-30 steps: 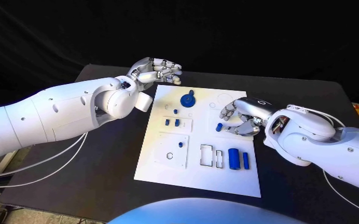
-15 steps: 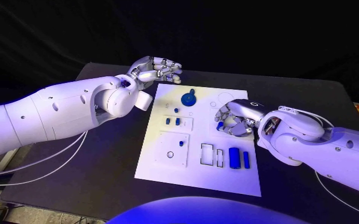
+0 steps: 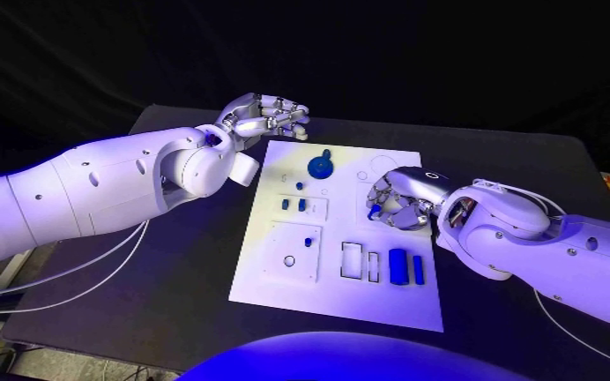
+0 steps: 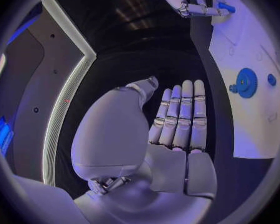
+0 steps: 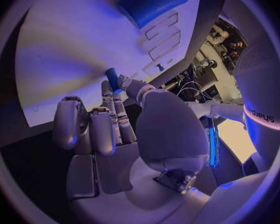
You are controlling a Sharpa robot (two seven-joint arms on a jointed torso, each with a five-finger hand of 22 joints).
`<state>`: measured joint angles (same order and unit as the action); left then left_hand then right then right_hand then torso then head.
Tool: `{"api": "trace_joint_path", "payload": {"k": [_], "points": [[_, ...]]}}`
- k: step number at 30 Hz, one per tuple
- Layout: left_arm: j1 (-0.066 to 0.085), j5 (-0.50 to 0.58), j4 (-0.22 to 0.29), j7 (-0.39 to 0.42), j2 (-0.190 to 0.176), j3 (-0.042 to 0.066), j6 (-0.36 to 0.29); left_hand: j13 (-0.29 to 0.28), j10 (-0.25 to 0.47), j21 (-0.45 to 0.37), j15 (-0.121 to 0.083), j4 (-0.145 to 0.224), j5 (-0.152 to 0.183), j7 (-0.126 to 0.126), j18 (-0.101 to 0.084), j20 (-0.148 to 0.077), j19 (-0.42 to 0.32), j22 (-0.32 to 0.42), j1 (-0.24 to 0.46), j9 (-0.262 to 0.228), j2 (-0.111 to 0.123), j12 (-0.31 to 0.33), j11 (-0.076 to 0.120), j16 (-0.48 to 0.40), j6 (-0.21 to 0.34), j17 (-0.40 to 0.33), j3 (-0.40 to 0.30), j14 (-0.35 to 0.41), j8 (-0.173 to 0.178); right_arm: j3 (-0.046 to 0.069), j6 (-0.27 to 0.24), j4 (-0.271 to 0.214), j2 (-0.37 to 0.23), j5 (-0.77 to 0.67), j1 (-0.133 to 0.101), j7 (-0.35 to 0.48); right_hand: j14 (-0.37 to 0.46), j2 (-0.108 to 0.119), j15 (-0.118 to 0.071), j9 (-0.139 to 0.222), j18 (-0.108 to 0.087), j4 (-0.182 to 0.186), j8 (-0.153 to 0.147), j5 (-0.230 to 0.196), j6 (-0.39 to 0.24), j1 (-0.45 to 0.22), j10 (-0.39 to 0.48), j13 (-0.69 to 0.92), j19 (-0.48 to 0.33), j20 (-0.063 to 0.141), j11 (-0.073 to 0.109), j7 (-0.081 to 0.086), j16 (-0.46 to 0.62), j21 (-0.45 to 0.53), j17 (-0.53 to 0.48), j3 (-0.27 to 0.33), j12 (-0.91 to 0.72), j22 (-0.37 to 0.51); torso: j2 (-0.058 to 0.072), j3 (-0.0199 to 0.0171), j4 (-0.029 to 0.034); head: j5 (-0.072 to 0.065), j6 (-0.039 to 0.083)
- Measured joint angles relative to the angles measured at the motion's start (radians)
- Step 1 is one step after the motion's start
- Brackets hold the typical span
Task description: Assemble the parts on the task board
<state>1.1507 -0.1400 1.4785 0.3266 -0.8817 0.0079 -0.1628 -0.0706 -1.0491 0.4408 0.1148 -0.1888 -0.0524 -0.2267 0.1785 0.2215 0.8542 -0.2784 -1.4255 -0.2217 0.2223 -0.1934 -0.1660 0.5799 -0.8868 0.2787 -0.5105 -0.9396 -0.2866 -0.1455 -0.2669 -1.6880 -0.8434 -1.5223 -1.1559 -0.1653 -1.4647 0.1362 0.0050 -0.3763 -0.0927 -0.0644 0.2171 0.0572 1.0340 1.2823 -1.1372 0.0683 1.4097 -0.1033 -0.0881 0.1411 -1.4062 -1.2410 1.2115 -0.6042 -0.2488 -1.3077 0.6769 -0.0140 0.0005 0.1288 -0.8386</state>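
Fingers of the right hand (image 3: 405, 200) pinch a small blue peg (image 3: 374, 214) at their tips, low over the right half of the white task board (image 3: 286, 284), right of centre in the head view. The right wrist view shows the same grip: the peg (image 5: 112, 78) sticks out past the fingertips (image 5: 107, 92) toward the board's surface, with the rest of the hand curled behind it. Held out at the tips like that, the peg's free end seems left clear for lowering into a socket, though I cannot tell which hole it is meant for.

At the upper left of the frame, the left hand (image 3: 264, 118) sits just off the board's far left corner, above the black counter (image 3: 178, 310). It holds nothing; in its own wrist view its fingers (image 4: 184, 117) lie fairly straight and side by side, apart from any part. Parked there, it probably stays out of the working hand's way.

On the board, a blue gear (image 3: 321, 168) sits near the top middle. Two short blue pins (image 3: 293, 205) stand in a small framed recess below it, and two blue bars (image 3: 405, 267) lie side by side at the lower right, next to empty rectangular slots (image 3: 360, 262). Those open slots and the ring-shaped hole (image 3: 290, 262) at lower left suggest several parts remain to be seated.
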Motion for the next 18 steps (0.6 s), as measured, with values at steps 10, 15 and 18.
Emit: {"api": "trace_joint_path", "payload": {"k": [10, 15, 18], "points": [[0.000, 0.000, -0.001, -0.002, 0.000, 0.000, 0.000, -0.001, 0.000, -0.003, 0.000, 0.000, 0.000, 0.000, 0.000, 0.000, 0.000, 0.002, 0.000, 0.000, 0.000, 0.000, 0.000, 0.000, 0.000, 0.002, 0.000, 0.000, 0.000, -0.001, -0.025, -0.013, -0.004, -0.020, 0.001, 0.000, -0.002, -0.015, -0.013, -0.016, 0.016, -0.032, 0.034, -0.009, 0.029, 0.016, -0.018, 0.000, 0.019, 0.012, -0.018, -0.007, -0.005, -0.046, 0.009, -0.032, -0.019, 0.000, 0.000, 0.0000, 0.0003, 0.000, -0.001], [0.000, 0.000, -0.003, -0.002, 0.001, 0.000, 0.001, -0.001, 0.000, -0.003, 0.000, 0.000, 0.000, 0.000, 0.000, 0.000, 0.000, 0.002, 0.000, 0.000, 0.000, 0.000, 0.000, 0.000, 0.000, 0.002, 0.000, 0.000, 0.000, 0.001, -0.052, -0.043, -0.021, -0.026, -0.002, 0.002, -0.002, -0.015, -0.013, -0.028, 0.016, -0.035, 0.037, -0.009, 0.030, 0.016, -0.019, 0.000, 0.023, 0.015, -0.019, -0.008, -0.005, -0.053, 0.009, -0.035, -0.022, 0.000, -0.001, 0.0000, 0.0010, 0.005, -0.002], [0.000, 0.000, -0.005, -0.002, 0.002, 0.000, 0.001, -0.001, 0.000, -0.003, 0.000, 0.000, 0.000, 0.000, 0.000, 0.000, 0.000, 0.003, 0.000, 0.000, 0.000, 0.000, 0.000, 0.000, 0.000, 0.002, 0.000, 0.000, 0.000, 0.004, -0.063, -0.065, -0.030, -0.026, -0.010, 0.005, -0.002, -0.015, -0.013, -0.028, 0.016, -0.038, 0.037, -0.005, 0.030, 0.016, -0.019, 0.000, 0.023, 0.015, -0.019, -0.008, -0.005, -0.054, 0.007, -0.038, -0.023, 0.000, -0.002, 0.0000, 0.0012, 0.007, -0.002]]}}
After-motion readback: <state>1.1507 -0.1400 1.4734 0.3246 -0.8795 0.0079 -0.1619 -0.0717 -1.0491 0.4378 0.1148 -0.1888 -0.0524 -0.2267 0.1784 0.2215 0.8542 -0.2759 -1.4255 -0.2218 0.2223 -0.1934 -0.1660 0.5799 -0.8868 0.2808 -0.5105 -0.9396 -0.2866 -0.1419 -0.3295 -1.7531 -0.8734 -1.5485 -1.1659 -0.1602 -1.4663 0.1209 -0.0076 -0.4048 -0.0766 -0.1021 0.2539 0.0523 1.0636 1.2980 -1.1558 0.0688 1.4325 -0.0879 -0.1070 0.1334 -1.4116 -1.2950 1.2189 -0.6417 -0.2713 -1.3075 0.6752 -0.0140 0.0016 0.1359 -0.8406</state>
